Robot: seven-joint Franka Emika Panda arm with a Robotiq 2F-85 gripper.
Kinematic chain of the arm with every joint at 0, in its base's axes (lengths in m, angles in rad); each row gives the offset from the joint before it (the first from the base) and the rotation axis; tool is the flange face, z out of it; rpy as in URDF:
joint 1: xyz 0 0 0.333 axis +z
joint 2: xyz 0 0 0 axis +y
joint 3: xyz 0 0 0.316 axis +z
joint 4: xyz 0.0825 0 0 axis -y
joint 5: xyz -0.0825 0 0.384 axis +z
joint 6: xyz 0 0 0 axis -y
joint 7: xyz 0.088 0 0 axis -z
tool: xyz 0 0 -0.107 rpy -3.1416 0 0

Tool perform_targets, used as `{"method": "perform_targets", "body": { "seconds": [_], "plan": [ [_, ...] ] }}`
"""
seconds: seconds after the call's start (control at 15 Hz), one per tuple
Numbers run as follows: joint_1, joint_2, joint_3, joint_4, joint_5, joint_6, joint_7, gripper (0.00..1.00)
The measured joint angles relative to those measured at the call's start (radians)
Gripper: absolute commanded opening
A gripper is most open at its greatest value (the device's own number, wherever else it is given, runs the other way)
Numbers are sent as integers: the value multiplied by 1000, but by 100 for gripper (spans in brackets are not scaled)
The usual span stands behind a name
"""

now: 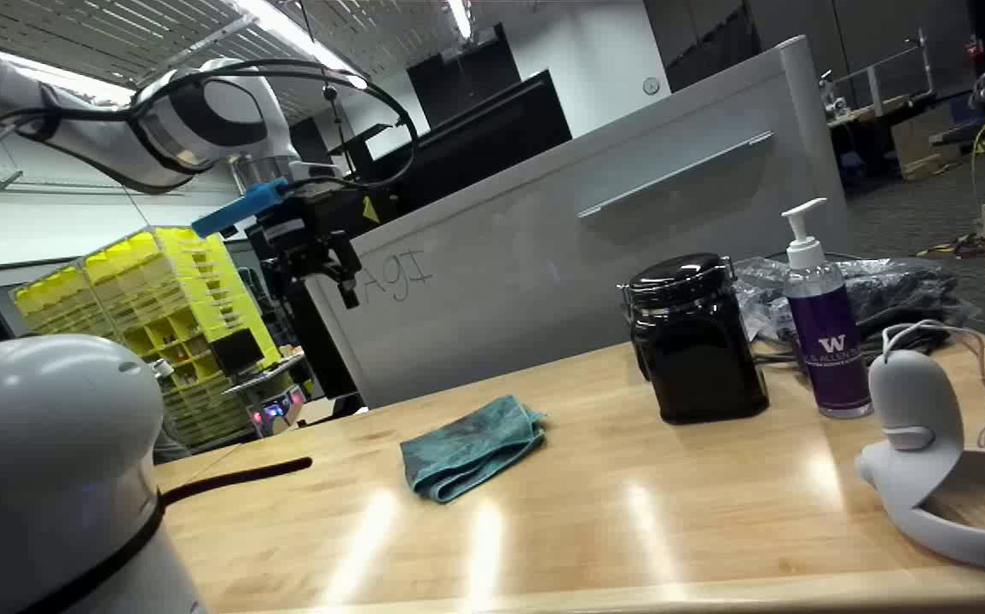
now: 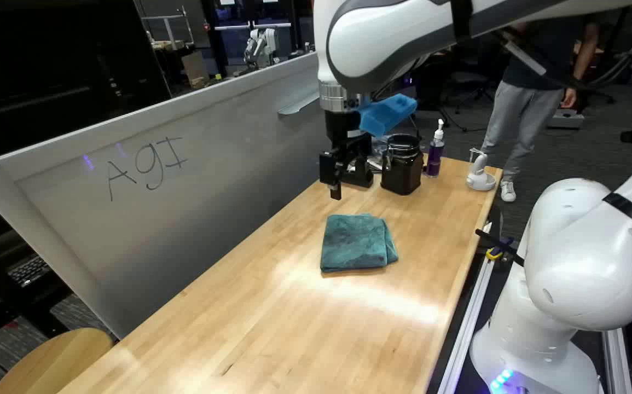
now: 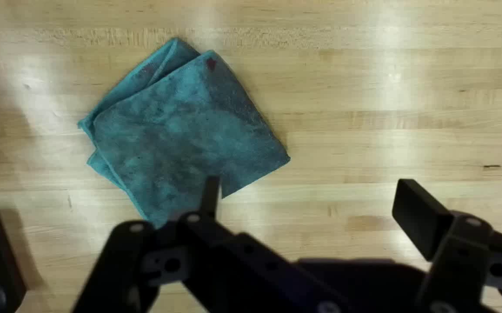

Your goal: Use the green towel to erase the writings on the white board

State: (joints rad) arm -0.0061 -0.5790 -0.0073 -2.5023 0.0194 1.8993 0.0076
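Your fingers [image 3: 420, 219], foremost in the wrist view, stand wide apart, gripping nothing. Green towel [image 3: 185, 130] lies folded on the worktop [image 3: 342, 87], below them and off-centre. Step judged: pre-grasp; next, centre over it, lower, pinch.

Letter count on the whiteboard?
3, all on the whiteboard. In an exterior view, the A is leftmost, the g in the middle, the I rightmost. No others show, though in an exterior view the black jar hides a patch of the whiteboard.
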Motion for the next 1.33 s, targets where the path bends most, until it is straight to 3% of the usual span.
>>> {"method": "perform_targets", "body": {
  "seconds": [0.07, 0.93, 1.33],
  "plan": [
    [0, 0, 0, 0, 0, 0, 0, 99],
    [12, 40, 2, 61, 4, 95, 0, 100],
    [-36, 31, -13, -48, -56, 35, 1, 100]
  ]
}}
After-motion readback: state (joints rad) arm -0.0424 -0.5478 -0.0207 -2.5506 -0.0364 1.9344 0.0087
